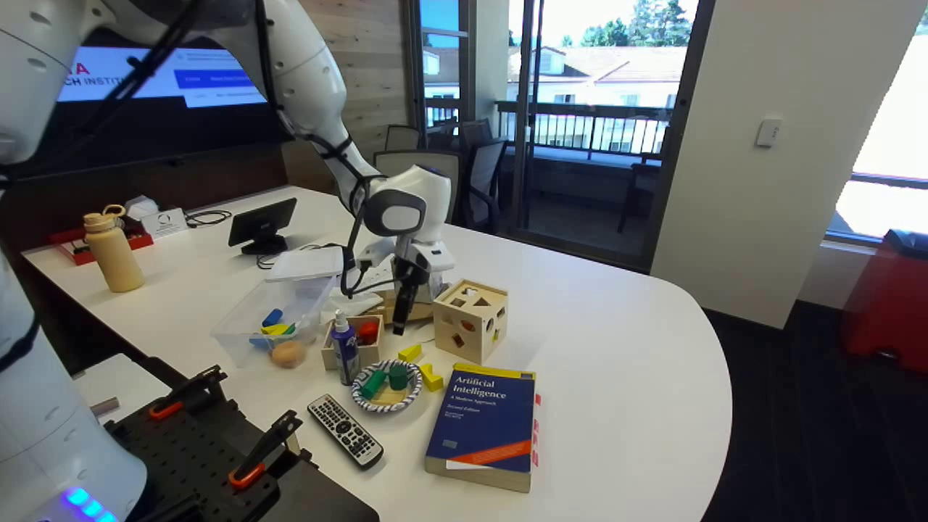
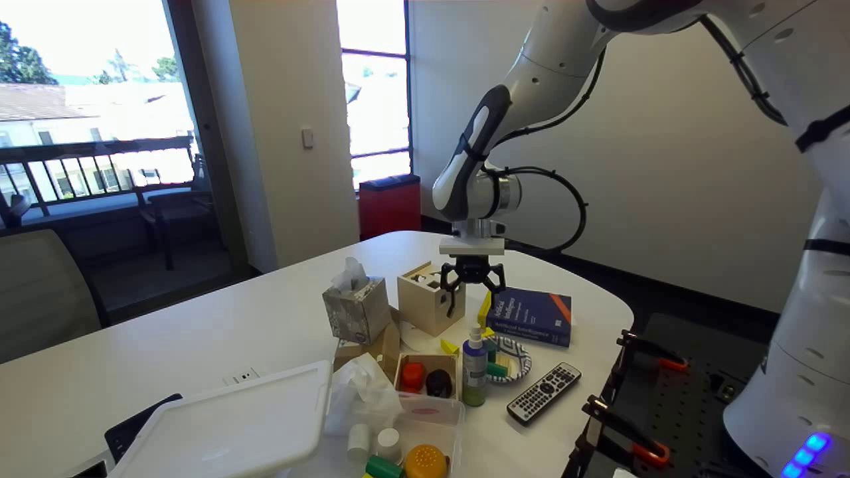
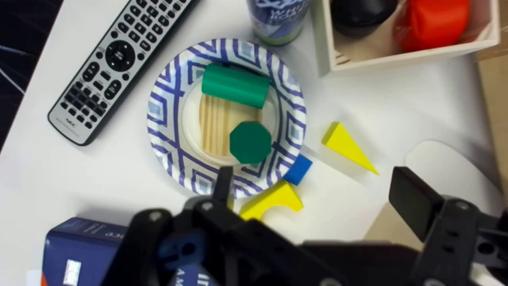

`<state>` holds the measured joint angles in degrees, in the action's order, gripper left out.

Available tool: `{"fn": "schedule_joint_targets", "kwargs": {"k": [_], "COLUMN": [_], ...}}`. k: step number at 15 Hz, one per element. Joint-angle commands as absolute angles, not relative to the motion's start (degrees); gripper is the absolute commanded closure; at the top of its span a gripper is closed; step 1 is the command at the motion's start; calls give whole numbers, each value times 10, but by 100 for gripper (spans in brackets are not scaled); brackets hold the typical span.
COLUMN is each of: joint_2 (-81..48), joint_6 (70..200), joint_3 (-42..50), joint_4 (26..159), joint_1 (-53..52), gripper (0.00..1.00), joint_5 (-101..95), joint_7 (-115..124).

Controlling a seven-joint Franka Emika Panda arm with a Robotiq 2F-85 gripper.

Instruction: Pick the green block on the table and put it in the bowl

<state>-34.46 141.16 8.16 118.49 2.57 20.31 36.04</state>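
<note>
Here the widely spread, empty hand [image 3: 316, 186] partly hides the bowl [image 3: 162, 119] and book [image 3: 87, 248] in the wrist view.

The arm [image 2: 554, 63] is white with dark patches [image 2: 498, 99] — a black cable [image 2: 584, 209] runs along it, tied with black straps [image 2: 825, 127]. Blue lights [image 2: 805, 456] shine near the bottom. The hand [image 3: 316, 180] is black, with round silver screws [image 3: 155, 216].

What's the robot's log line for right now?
pincer: open, holding nothing, above table | bowl: two green blocks inside | yellow wedge: on table, beside bowl
</note>
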Motion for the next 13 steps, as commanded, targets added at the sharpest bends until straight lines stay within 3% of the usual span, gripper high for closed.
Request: {"fn": "schedule_joint_targets", "kwargs": {"k": [1, 6, 13], "joint_2": [-214, -102, -51], "joint_6": [1390, 1322, 1258], "joint_3": [70, 60, 42], "joint_4": [1253, 1260, 1237], "joint_1": [16, -12, -7], "gripper": [0, 0, 0], "joint_5": [206, 168, 149], "joint_7": [359, 398, 399]}}
